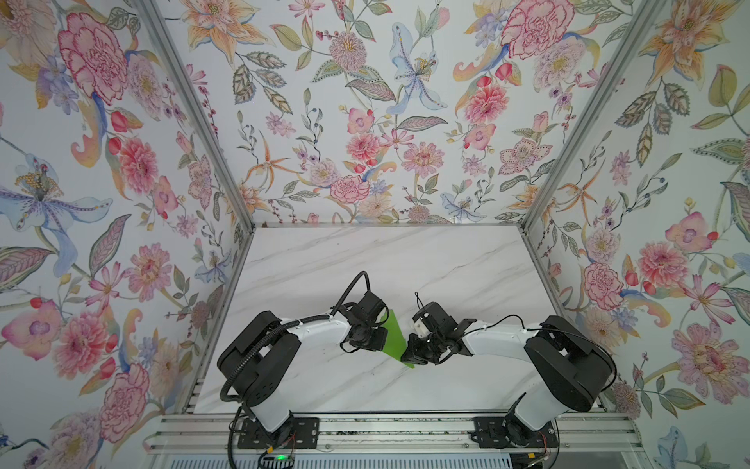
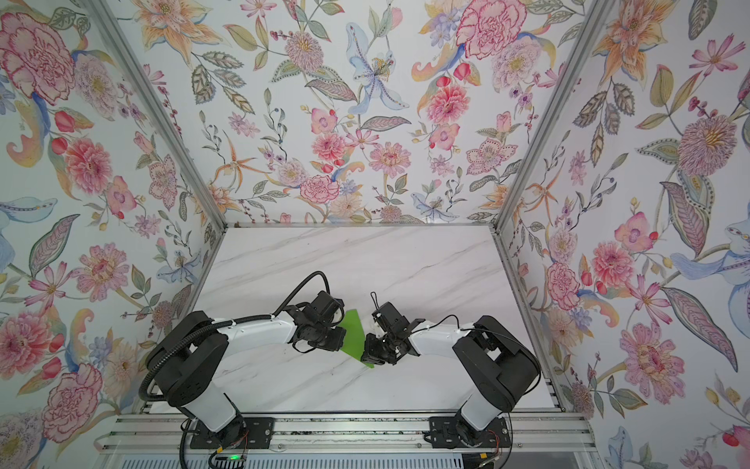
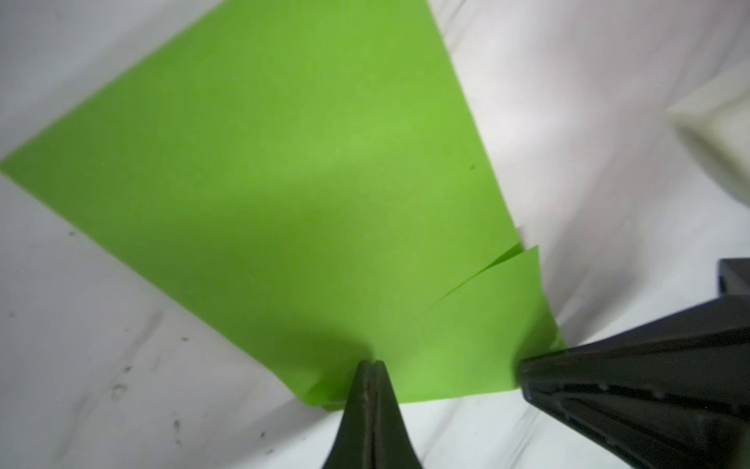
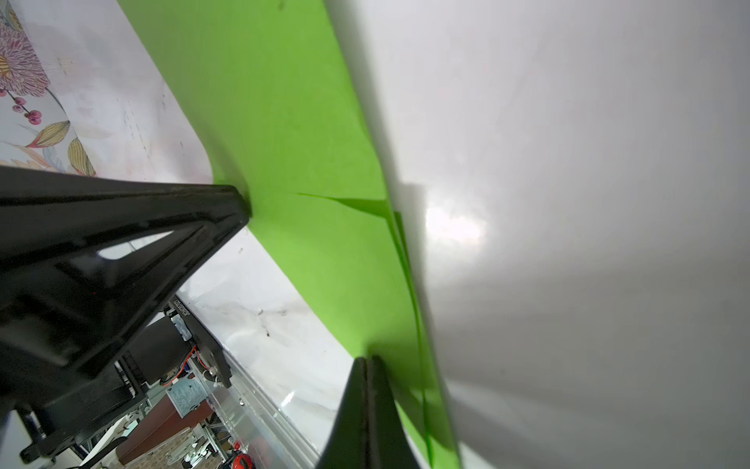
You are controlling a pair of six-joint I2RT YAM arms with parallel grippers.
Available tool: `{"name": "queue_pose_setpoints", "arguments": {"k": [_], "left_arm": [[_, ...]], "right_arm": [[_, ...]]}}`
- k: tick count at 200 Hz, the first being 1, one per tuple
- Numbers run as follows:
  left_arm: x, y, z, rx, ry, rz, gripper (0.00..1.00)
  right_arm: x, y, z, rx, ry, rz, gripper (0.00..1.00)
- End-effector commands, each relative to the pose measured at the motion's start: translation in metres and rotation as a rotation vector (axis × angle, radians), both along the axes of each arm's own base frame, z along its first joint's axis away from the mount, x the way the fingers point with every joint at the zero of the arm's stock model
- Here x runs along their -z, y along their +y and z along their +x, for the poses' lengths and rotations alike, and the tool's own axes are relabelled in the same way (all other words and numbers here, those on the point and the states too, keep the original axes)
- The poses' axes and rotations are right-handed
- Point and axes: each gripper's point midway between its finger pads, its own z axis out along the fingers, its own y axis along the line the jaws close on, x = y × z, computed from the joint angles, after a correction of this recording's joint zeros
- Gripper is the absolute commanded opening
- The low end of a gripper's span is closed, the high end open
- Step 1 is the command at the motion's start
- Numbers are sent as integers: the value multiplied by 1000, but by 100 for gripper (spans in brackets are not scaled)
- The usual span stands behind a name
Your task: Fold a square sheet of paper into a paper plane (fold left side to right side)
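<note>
The square sheet of paper (image 1: pixel 395 339) (image 2: pixel 355 339) is bright green and lies folded flat on the marble table between my two arms. A loose flap edge (image 3: pixel 487 272) shows across one corner. In the left wrist view my left gripper (image 3: pixel 373 362) is shut, its closed tip set down on the paper (image 3: pixel 284 182) near one edge. My right gripper (image 3: pixel 524 373) touches the same edge a little way along. In the right wrist view the right gripper (image 4: pixel 368 358) is shut, tip on the paper (image 4: pixel 284 122), and the left gripper (image 4: pixel 243 203) presses the same edge. No paper plane shape shows.
The white marble table (image 1: pixel 365 264) is walled on three sides by floral panels (image 1: pixel 365 122). An aluminium rail (image 1: pixel 385 430) with both arm bases runs along the front edge. Both arms reach inward to meet near the table's middle.
</note>
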Motion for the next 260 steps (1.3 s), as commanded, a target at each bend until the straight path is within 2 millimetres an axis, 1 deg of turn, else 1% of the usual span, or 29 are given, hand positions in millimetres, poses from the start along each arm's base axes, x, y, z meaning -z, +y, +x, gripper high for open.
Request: {"name": "queue_pose_setpoints", "arguments": {"k": [1, 59, 73, 84, 93, 101, 104, 121, 128, 135, 151, 174, 196, 219, 240, 260], "left_arm": [[22, 35, -14, -22, 49, 120, 3], [32, 71, -12, -75, 68, 171, 3], [31, 79, -9, -92, 62, 172, 3], [24, 80, -3, -100, 40, 163, 3], [15, 77, 2, -101, 12, 144, 5], [8, 74, 5, -104, -4, 126, 8], [-3, 70, 9, -106, -33, 97, 9], [-27, 58, 17, -122, -86, 7, 16], [-36, 54, 18, -130, -100, -28, 19], [-43, 50, 19, -140, -112, -63, 22], [-56, 41, 17, -149, -121, -142, 29], [-63, 30, 10, -156, -115, -217, 35], [-64, 18, 2, -150, -115, -256, 41], [-63, 1, -5, -136, -107, -290, 46], [-58, -8, -11, -128, -100, -290, 47], [-51, -12, -13, -128, -90, -285, 48]], "right_arm": [[37, -39, -21, 40, 79, -182, 0], [35, -39, -22, 47, 82, -176, 0], [33, -35, -22, 52, 81, -164, 0], [30, -29, -22, 56, 84, -137, 0], [26, -21, -22, 60, 87, -108, 0], [19, -9, -21, 61, 86, -67, 0], [16, -4, -20, 58, 84, -48, 0], [-5, 25, -17, 29, 62, 51, 0], [-14, 33, -16, 16, 47, 69, 0], [-19, 36, -14, 5, 32, 65, 0], [-24, 30, -10, 5, 1, 18, 6], [-21, 13, -5, 32, -1, -27, 8], [-18, 4, -5, 40, 4, -38, 8], [-18, 1, -4, 36, 6, -37, 8], [-16, 0, -4, 34, 9, -39, 7], [-17, 1, -4, 31, 9, -37, 7]]}}
